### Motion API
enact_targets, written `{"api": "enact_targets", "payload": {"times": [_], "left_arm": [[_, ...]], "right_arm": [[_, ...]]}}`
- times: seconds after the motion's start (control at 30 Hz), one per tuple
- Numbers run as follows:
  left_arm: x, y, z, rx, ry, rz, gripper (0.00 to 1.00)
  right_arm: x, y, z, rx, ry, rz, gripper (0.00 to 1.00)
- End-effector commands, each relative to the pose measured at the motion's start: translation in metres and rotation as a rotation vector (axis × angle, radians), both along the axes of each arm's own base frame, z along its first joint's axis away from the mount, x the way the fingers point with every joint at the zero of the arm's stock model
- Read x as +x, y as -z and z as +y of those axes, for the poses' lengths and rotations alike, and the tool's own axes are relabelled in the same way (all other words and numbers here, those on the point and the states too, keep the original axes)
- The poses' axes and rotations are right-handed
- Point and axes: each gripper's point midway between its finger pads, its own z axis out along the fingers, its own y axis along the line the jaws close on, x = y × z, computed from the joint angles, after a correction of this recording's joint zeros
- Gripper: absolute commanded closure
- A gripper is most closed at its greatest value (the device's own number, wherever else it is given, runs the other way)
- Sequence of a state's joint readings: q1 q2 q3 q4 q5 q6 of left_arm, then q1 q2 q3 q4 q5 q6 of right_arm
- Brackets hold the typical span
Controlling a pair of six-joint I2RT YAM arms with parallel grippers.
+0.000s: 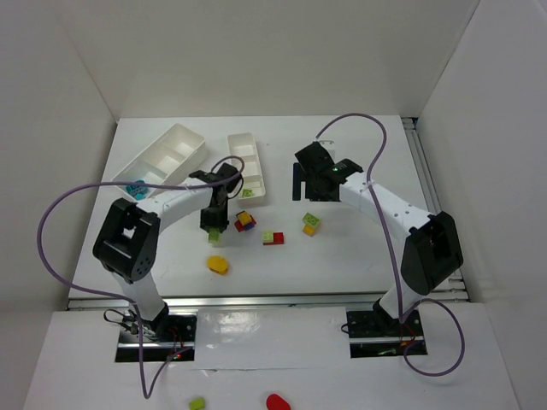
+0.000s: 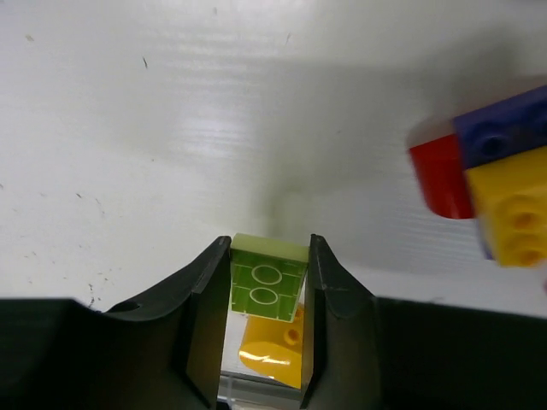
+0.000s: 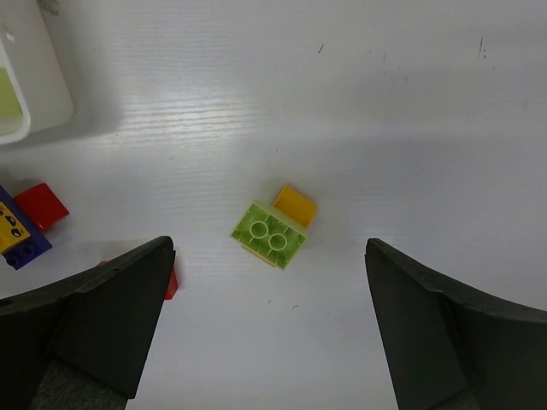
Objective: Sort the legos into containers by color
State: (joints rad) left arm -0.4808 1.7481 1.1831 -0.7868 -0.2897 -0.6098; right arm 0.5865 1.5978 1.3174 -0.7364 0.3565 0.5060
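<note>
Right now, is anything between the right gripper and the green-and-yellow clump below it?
Nothing visible. The right gripper hangs open over the green-and-yellow clump, with bare table around it. The nearest pieces, a red brick and a purple-yellow clump, lie off to one side.

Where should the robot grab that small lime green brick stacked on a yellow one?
Probably from straight above, closing the open right hand across two opposite flat sides of the lime green plastic brick. It lies diagonally, studs up, so the wrist should turn to match.
</note>
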Motion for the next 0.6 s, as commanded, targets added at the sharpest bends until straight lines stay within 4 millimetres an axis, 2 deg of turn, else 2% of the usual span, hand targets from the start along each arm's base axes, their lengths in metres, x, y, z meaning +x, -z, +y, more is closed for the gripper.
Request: {"api": "enact_targets", "payload": {"times": [0.0,0.03,0.07,0.13,0.17,0.23,0.27,0.3,0.33,0.37,0.4,0.47,0.5,0.53,0.57], "left_arm": [[0.036,-0.064,-0.009,-0.052,-0.018,-0.192,0.78],[0.042,-0.075,-0.014,-0.078,-0.004,-0.218,0.78],[0.055,-0.096,-0.023,-0.117,0.008,-0.269,0.78],[0.067,-0.108,-0.038,-0.17,0.03,-0.285,0.78],[0.082,-0.113,-0.046,-0.179,0.03,-0.303,0.78],[0.097,-0.112,-0.054,-0.186,0.019,-0.309,0.78],[0.111,-0.123,-0.062,-0.206,0.01,-0.341,0.78],[0.119,-0.108,-0.066,-0.193,0.009,-0.314,0.78],[0.125,-0.105,-0.069,-0.196,0.0,-0.313,0.78],[0.139,-0.115,-0.076,-0.216,0.0,-0.351,0.78],[0.146,-0.101,-0.08,-0.204,0.0,-0.329,0.78],[0.155,-0.096,-0.09,-0.226,0.008,-0.32,0.77],[0.162,-0.099,-0.095,-0.242,0.012,-0.332,0.74],[0.166,-0.096,-0.097,-0.241,0.012,-0.33,0.58],[0.169,-0.087,-0.099,-0.238,0.001,-0.317,0.52]], "right_arm": [[0.008,-0.015,0.0,-0.009,0.017,-0.038,0.0],[0.009,-0.011,0.0,-0.014,0.017,-0.03,0.0],[0.009,-0.011,0.0,-0.014,0.017,-0.03,0.0],[0.008,-0.011,-0.003,-0.026,0.022,-0.027,0.0],[0.008,-0.011,-0.003,-0.026,0.022,-0.027,0.0],[0.008,-0.011,-0.003,-0.026,0.022,-0.027,0.0],[0.007,-0.01,-0.006,-0.038,0.027,-0.024,0.0],[0.007,-0.01,-0.006,-0.039,0.028,-0.024,0.0],[0.007,-0.01,-0.005,-0.033,0.035,-0.025,0.0],[0.005,-0.013,-0.009,-0.042,0.041,-0.029,0.0],[0.006,-0.013,-0.01,-0.049,0.046,-0.034,0.0],[0.005,-0.013,-0.013,-0.063,0.052,-0.032,0.0],[0.003,-0.015,-0.014,-0.058,0.059,-0.031,0.0],[0.003,-0.015,-0.014,-0.058,0.059,-0.031,0.0],[0.002,-0.015,-0.017,-0.071,0.064,-0.029,0.0]]}}
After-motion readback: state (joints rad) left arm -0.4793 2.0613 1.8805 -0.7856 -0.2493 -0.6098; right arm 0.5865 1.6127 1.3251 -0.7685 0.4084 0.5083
